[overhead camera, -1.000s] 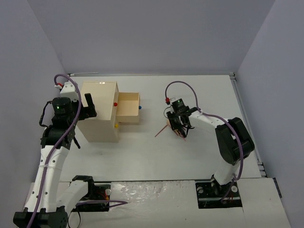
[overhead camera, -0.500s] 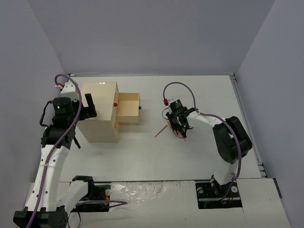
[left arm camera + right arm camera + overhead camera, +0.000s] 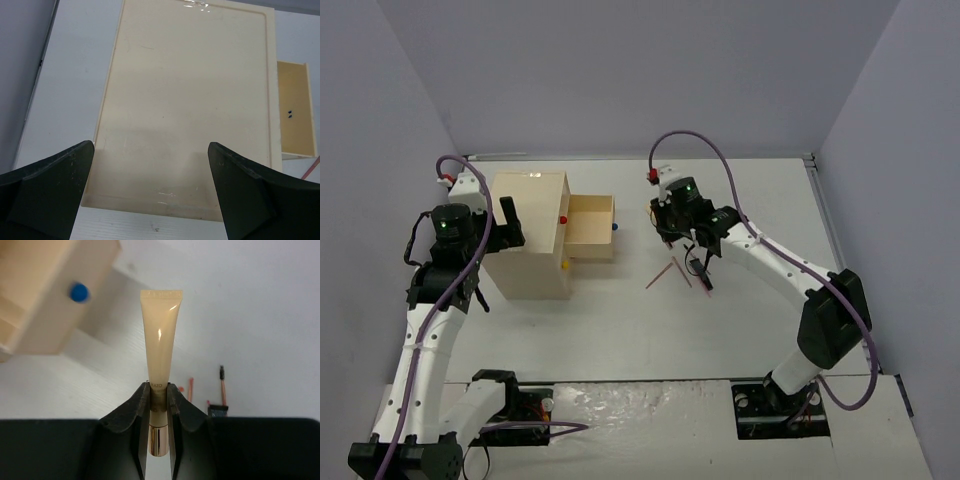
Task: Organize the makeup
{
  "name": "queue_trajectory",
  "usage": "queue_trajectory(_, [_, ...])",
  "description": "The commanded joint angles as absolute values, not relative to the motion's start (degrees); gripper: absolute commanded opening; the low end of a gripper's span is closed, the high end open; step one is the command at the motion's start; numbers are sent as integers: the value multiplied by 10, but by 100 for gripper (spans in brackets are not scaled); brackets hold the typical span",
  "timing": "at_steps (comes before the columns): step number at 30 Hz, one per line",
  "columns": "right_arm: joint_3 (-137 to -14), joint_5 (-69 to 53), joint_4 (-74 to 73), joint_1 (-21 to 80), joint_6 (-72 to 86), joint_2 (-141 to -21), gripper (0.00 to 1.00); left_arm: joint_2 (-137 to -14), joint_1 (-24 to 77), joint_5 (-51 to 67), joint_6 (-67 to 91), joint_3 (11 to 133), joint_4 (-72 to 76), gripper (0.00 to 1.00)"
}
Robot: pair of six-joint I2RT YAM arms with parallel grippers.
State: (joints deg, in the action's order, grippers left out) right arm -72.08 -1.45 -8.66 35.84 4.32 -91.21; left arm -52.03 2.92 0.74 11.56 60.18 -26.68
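The right arm (image 3: 775, 262) rises from its base at the near edge, bends at an elbow by the right side of the tabletop (image 3: 620, 320), then stretches towards 10 o'clock, so its wrist sits above the middle of the surface. Seen from the wrist camera, the right pincer (image 3: 158, 390) is clamped on a beige tube (image 3: 161, 335). The two fingers (image 3: 131, 412) press the tube's narrow neck just above its gold cap, and the flat crimped end points away from the wrist. The tube is clear of the tabletop.

At 9 o'clock of this wrist in the top view stands the pulled-out drawer (image 3: 591, 227) of the cream box (image 3: 528, 232). The drawer's blue knob (image 3: 615, 227) faces the pincer. A few reddish-pink pencils (image 3: 663, 274) lie loose on the tabletop at about 6 o'clock of the wrist, near it but not touching.

The left arm (image 3: 428, 325) climbs along the left side and turns its wrist towards 3 o'clock, against the left flank of the cream box. The left pincer (image 3: 150, 150) is spread wide and grips nothing. From the wrist camera its dark fingers (image 3: 47, 185) frame the box's flat top, and the open drawer shows at 3 o'clock.
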Motion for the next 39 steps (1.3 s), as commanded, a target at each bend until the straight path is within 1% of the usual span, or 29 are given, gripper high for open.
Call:
queue_trajectory(1, [-837,-43,-43,404,59,-914,0,-523,24,14,119,615,-229,97])
queue_trajectory(5, [-902,-82,17,426,103,-959,0,-520,24,11,120,612,-227,97])
queue_trajectory(10, [-933,-104,101,436,152,-1031,0,-521,23,14,122,611,-227,97])
queue_trajectory(13, [-940,-115,126,437,169,-1058,4,-520,24,18,123,611,-225,97])
queue_trajectory(15, [-953,-115,127,439,172,-1080,10,-520,24,18,123,611,-225,97])
queue_trajectory(18, [-954,-116,124,443,166,-1084,34,-521,24,21,123,611,-225,97])
queue_trajectory(22, [-952,-97,93,444,135,-1054,54,-522,24,26,124,612,-225,97])
queue_trajectory(23, [-945,-85,85,444,127,-1038,58,-521,24,27,124,612,-225,97])
queue_trajectory(24, [-929,-70,80,443,118,-1024,60,-522,24,27,124,612,-226,97])
queue_trajectory(26, [-905,-34,67,437,99,-987,61,-523,23,27,125,612,-227,97])
queue_trajectory(30, [-835,42,9,409,80,-917,61,-524,23,27,125,613,-229,97])
queue_trajectory(34, [-704,40,-23,348,85,-845,60,-527,24,27,127,613,-229,97])
queue_trajectory(35, [-689,42,-29,334,84,-837,60,-528,23,29,127,613,-229,97])
queue_trajectory(39, [-602,47,-52,299,76,-814,54,-534,22,34,129,617,-233,97])
